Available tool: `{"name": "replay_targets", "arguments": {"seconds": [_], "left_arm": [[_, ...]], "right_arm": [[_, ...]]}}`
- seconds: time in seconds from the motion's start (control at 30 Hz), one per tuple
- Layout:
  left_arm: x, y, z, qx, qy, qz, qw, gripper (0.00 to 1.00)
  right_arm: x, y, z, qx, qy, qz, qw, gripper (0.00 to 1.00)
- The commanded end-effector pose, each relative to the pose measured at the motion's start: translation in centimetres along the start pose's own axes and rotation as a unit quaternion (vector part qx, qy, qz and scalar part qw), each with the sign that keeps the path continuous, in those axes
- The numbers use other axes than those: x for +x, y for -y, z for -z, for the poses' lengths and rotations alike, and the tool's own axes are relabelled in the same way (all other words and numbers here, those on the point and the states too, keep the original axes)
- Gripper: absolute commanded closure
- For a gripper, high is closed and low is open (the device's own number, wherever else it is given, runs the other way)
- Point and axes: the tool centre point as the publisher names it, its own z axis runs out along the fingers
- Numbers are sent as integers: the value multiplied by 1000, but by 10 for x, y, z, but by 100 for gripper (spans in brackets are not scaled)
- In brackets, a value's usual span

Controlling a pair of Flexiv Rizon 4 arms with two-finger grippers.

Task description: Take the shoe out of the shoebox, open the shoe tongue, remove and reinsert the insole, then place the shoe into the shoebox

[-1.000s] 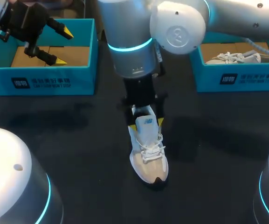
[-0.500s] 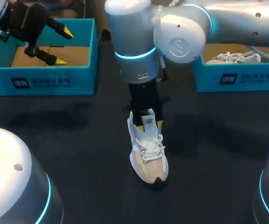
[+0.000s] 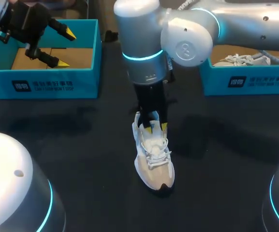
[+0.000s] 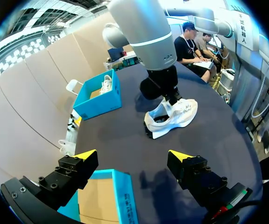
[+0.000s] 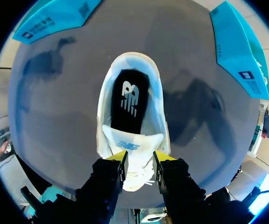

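A white and beige shoe (image 3: 154,164) stands on the dark table, toe toward the front edge. My right gripper (image 3: 157,128) comes straight down onto its opening. In the right wrist view the gripper (image 5: 139,161) has its yellow-tipped fingers pressed against both sides of the raised white tongue (image 5: 132,144), shut on it. Ahead of the tongue the black insole (image 5: 129,100) lies inside the shoe. My left gripper (image 3: 66,48) hangs open and empty over the left shoebox (image 3: 42,82); from the left wrist the gripper (image 4: 132,155) looks across at the shoe (image 4: 171,119).
A second teal shoebox (image 3: 245,82) at the back right holds another white shoe (image 3: 241,60). The left box shows only a brown cardboard floor. Dark tabletop surrounds the shoe on all sides.
My right gripper's fingers have drawn together around the tongue and dropped slightly lower into the shoe's opening. The left arm has stayed still.
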Motion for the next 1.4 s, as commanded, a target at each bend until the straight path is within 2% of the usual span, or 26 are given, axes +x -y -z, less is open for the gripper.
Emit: {"name": "replay_targets", "arguments": {"seconds": [0.03,0.17,0.27,0.4,0.63,0.87,1.03,1.2,1.27,1.4], "left_arm": [[0,0,0,-2,-1,0,1000,0],[0,0,0,-2,-1,0,1000,0],[0,0,0,-2,-1,0,1000,0],[0,0,0,-2,-1,0,1000,0],[0,0,0,-2,-1,0,1000,0],[0,0,0,-2,-1,0,1000,0],[0,0,0,-2,-1,0,1000,0],[0,0,0,-2,-1,0,1000,0],[0,0,0,-2,-1,0,1000,0],[0,0,0,-2,-1,0,1000,0]], "right_arm": [[2,-2,6,-13,-3,2,1000,67],[6,-12,-2,-16,-12,12,1000,67],[7,-15,-6,-20,-16,19,1000,75],[4,-15,-6,-25,-22,23,999,71],[-4,-9,7,-34,-10,25,999,64],[-1,-18,-7,-33,-28,45,998,62],[0,-20,-9,-44,-37,59,997,61],[-10,-17,9,-77,-14,80,994,61],[-14,-17,19,-100,-4,107,989,55],[-21,-24,31,-123,27,180,976,52]]}}
